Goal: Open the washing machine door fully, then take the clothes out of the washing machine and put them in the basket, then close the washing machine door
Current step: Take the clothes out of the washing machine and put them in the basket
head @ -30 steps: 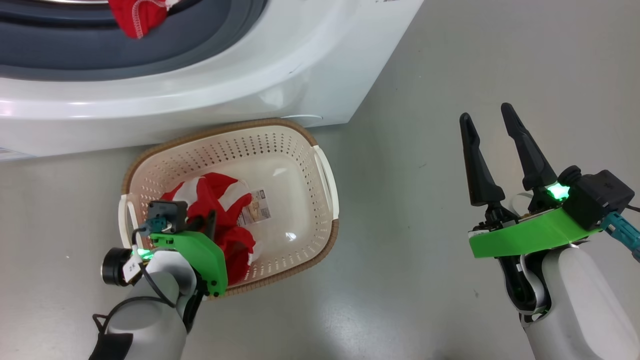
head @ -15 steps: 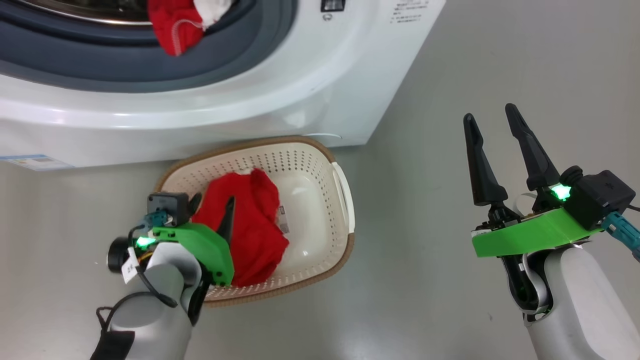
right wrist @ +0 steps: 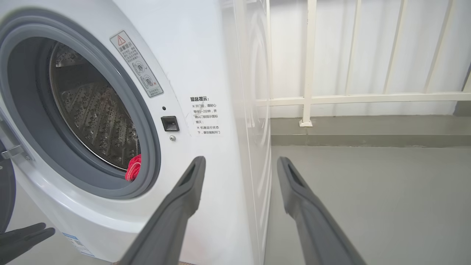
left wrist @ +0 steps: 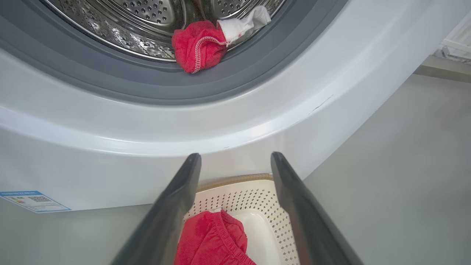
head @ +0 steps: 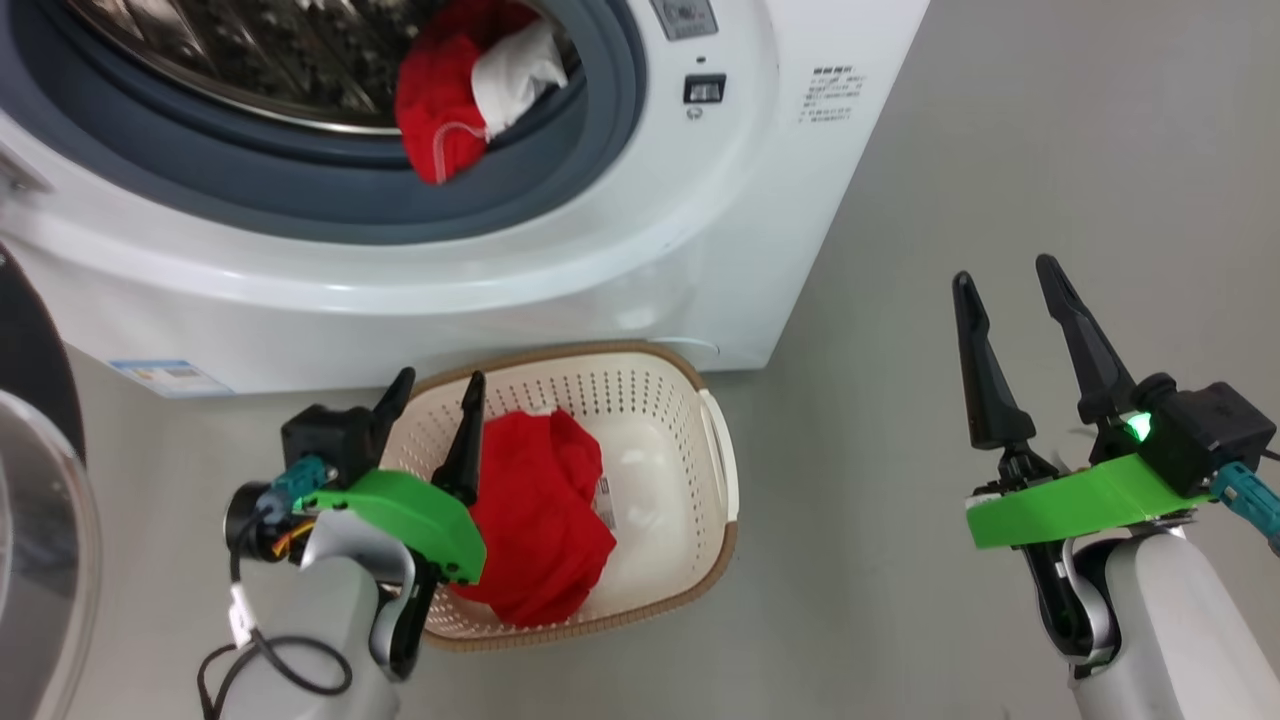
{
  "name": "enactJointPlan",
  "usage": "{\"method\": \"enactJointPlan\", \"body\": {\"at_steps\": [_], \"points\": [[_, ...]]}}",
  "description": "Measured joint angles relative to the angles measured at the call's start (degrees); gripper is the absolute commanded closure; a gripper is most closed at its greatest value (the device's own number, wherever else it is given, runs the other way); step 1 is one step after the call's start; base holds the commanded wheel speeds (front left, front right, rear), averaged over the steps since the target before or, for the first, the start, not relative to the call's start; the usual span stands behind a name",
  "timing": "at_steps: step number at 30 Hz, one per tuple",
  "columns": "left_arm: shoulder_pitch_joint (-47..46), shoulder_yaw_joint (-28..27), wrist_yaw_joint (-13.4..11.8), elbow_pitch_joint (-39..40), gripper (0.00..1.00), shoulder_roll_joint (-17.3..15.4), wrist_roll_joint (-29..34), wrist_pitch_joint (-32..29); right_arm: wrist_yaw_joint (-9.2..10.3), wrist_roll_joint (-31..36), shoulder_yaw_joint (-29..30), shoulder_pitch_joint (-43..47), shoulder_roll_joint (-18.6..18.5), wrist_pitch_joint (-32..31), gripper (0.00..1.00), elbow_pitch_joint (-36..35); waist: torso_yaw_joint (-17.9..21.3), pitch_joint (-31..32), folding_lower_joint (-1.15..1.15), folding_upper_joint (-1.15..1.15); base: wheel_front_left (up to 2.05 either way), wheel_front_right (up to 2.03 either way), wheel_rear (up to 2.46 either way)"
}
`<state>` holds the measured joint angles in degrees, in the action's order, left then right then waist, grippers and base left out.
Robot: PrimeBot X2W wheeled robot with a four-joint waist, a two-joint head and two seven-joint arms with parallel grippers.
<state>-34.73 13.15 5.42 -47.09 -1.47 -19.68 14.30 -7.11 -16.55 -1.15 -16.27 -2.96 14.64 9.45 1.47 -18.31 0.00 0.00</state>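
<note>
In the head view, the left tool (head: 440,378) sits at 7 o'clock, its two dark fingers spread apart and holding nothing, with their tips at the far left corner of the basket (head: 690,585). The right tool (head: 1005,272) hangs at 4 o'clock over the bare grey floor (head: 880,620), also spread wide and empty, well apart from everything else. The basket stands on the floor at 6 o'clock, just in front of the washing machine (head: 600,270). A red garment (head: 535,520) lies crumpled inside it, toward its left half. The door (head: 30,500) stands swung open at 9 o'clock, cut off by the picture's edge. Beyond, at 12 o'clock, a red and white bundle (head: 455,90) rests on the lip of the steel drum, drooping onto the grey rubber ring (head: 300,200). It may be one piece or two; the view does not settle it.
</note>
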Motion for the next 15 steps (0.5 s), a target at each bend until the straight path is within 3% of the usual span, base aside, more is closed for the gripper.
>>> {"method": "enactJointPlan", "body": {"at_steps": [15], "points": [[14.21, -6.70, -0.12, 20.30, 0.00, -0.52, 5.70, 0.01, 0.00, 0.04, 1.18, 4.94, 0.05, 0.00, 0.00, 0.27, -0.41, 8.92, 0.00, 0.00, 0.00, 0.00, 0.00]]}}
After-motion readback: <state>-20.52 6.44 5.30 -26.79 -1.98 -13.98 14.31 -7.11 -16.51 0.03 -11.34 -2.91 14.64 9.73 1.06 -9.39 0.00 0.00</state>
